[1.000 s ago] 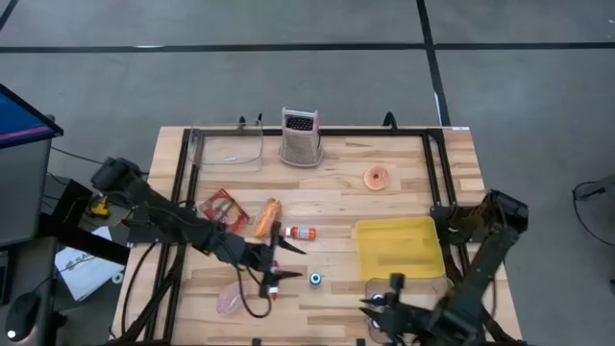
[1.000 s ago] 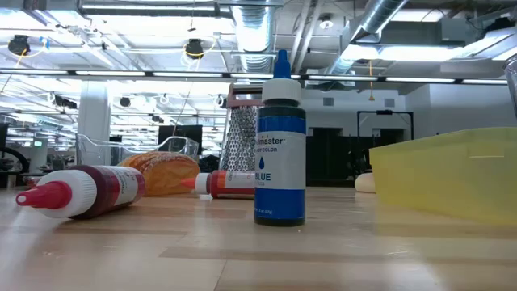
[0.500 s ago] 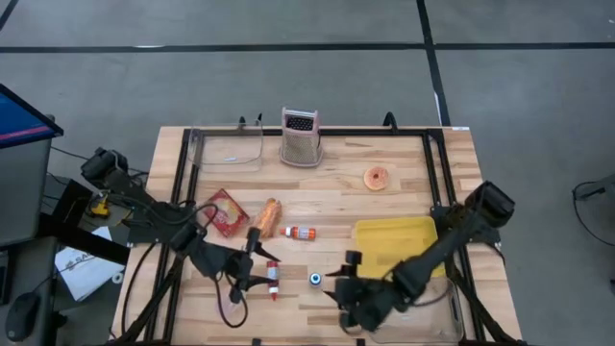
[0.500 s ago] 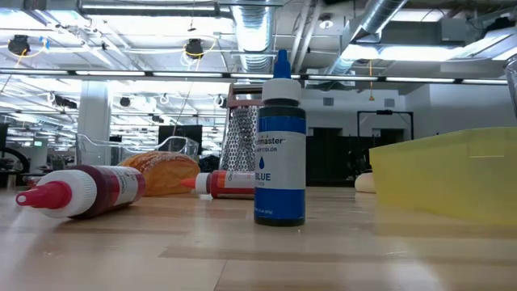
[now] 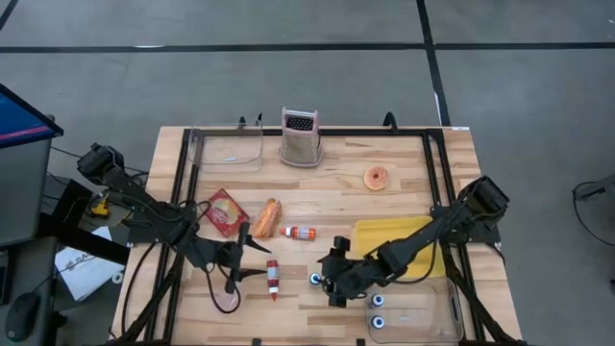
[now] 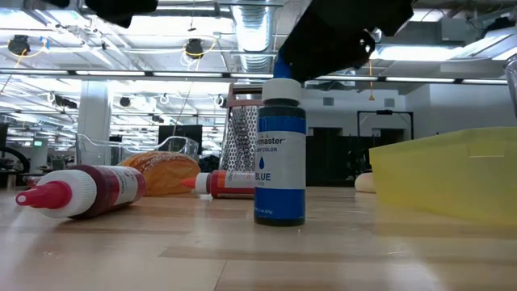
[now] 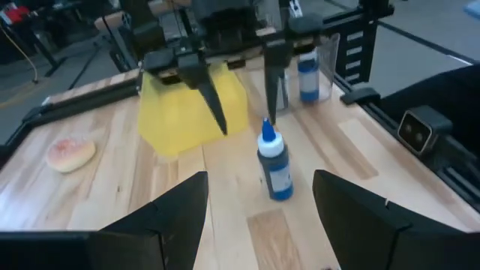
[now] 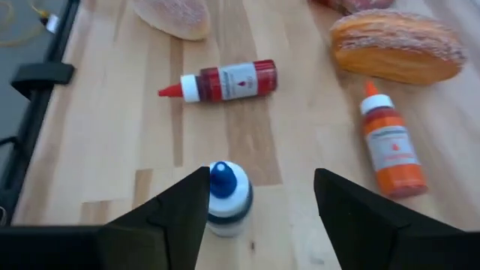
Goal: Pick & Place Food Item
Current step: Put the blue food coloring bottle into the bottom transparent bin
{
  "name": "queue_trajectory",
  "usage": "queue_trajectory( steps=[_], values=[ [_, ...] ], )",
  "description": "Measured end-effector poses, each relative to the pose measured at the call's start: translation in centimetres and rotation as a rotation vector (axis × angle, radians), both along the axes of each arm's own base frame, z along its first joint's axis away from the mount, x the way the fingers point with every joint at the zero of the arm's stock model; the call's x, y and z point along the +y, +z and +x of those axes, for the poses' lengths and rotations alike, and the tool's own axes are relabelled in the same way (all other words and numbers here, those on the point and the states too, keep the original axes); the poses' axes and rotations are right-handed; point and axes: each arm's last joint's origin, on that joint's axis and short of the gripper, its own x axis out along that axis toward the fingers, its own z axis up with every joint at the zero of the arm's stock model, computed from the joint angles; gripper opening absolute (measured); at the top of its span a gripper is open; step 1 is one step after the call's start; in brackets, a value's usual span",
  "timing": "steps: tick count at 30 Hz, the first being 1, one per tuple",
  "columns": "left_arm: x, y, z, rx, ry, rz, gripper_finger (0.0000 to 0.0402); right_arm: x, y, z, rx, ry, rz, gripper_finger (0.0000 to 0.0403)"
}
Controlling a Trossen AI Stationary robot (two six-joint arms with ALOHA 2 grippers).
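Note:
A blue food-colouring bottle (image 5: 315,279) stands upright on its base near the table's front edge. It also shows in the low view (image 6: 279,153). My right gripper (image 5: 326,277) is open, just to the bottle's right and above it. In the right wrist view the bottle's cap (image 8: 225,193) lies between my fingers and apart from both. My left gripper (image 5: 252,258) is open and empty, left of a red bottle (image 5: 273,279) that lies on its side. In the left wrist view (image 7: 259,206) it faces the blue bottle (image 7: 274,161).
An orange bottle (image 5: 301,233) lies beside a bread roll (image 5: 268,217) and a red packet (image 5: 224,211). A yellow bin (image 5: 399,245) is at the right. A donut (image 5: 378,178), a grater (image 5: 300,137) and a clear container (image 5: 229,149) are farther back. Two blue bottles (image 5: 378,309) stand at the front right.
My right gripper has swung from the table's near right corner toward the left and now stands over the blue bottle, having opened. My left gripper has drawn back toward the table's left edge, away from the red bottle. The bottles have stayed in place.

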Motion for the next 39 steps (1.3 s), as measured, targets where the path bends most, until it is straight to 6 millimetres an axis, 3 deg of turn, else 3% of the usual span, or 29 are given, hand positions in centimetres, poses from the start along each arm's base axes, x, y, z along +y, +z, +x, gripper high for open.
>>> queue_trajectory(
  steps=[11, 17, 27, 32, 39],
  values=[
    [0.3, 0.2, -0.4, -0.042, -0.001, -0.027, 0.0236, 0.3, -1.3, 0.1, -0.036, 0.030, 0.076, 0.0233],
    [0.3, 0.3, -0.4, -0.052, -0.005, -0.025, 0.0236, 0.3, -3.5, 0.8, 0.008, 0.038, 0.056, 0.0233],
    [0.3, 0.3, -0.4, -0.053, -0.006, -0.025, 0.0236, 0.4, -3.3, 1.0, -0.018, 0.047, 0.047, 0.0229],
    [0.3, 0.4, -0.4, -0.058, -0.006, -0.030, 0.0236, 0.4, -3.3, 1.0, -0.019, 0.046, 0.045, 0.0200],
    [0.3, 0.3, -0.4, -0.057, -0.008, -0.030, 0.0236, 0.4, -3.2, 1.0, -0.022, 0.074, 0.015, 0.0111]
  ],
)
